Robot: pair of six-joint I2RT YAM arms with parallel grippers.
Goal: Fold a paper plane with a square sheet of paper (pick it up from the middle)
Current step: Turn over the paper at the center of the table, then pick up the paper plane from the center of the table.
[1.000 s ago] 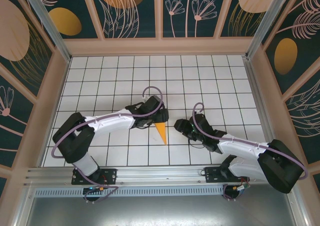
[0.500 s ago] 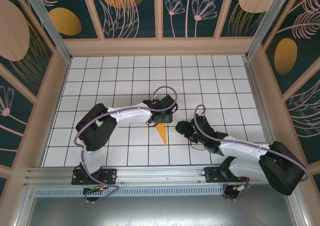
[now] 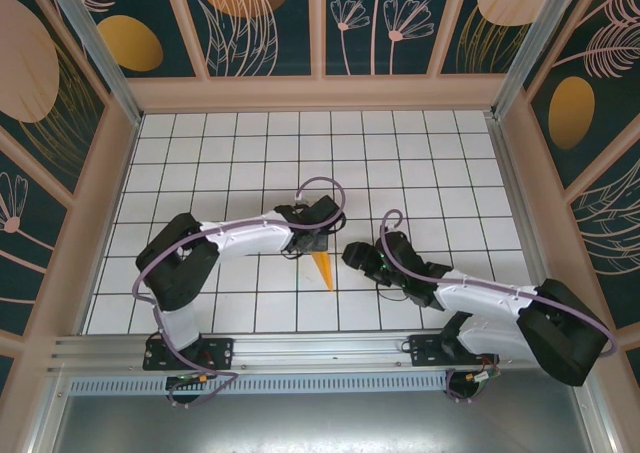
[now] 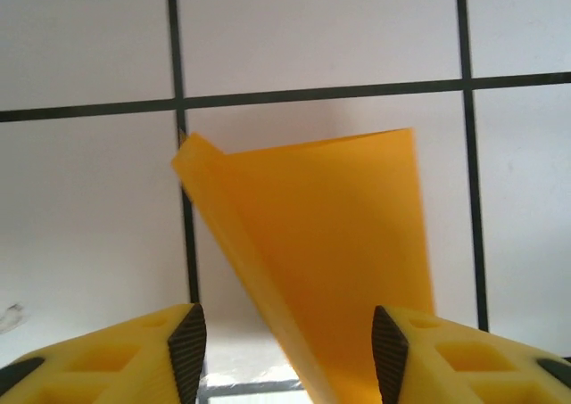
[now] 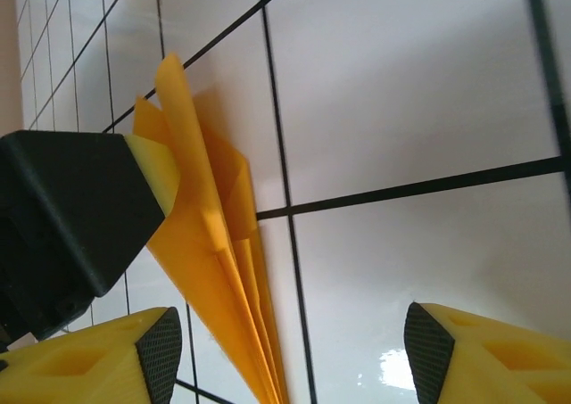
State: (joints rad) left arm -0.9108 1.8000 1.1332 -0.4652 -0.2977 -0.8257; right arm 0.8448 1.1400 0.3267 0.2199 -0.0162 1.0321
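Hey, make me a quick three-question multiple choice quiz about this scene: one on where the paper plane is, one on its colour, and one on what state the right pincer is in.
1. Where does the paper plane lie?
A. against the far wall
B. near the middle of the tiled table
C. in the far left corner

2. What colour is the paper plane?
A. green
B. white
C. orange-yellow

3. How does the right pincer stand?
A. open, gripping nothing
B. shut on the plane
C. shut on a cable

Answers:
1 B: the top view shows it on the central tiles, far from every wall.
2 C: both wrist views show orange-yellow paper.
3 A: its own wrist view shows its fingers wide apart, with nothing pinched between them.
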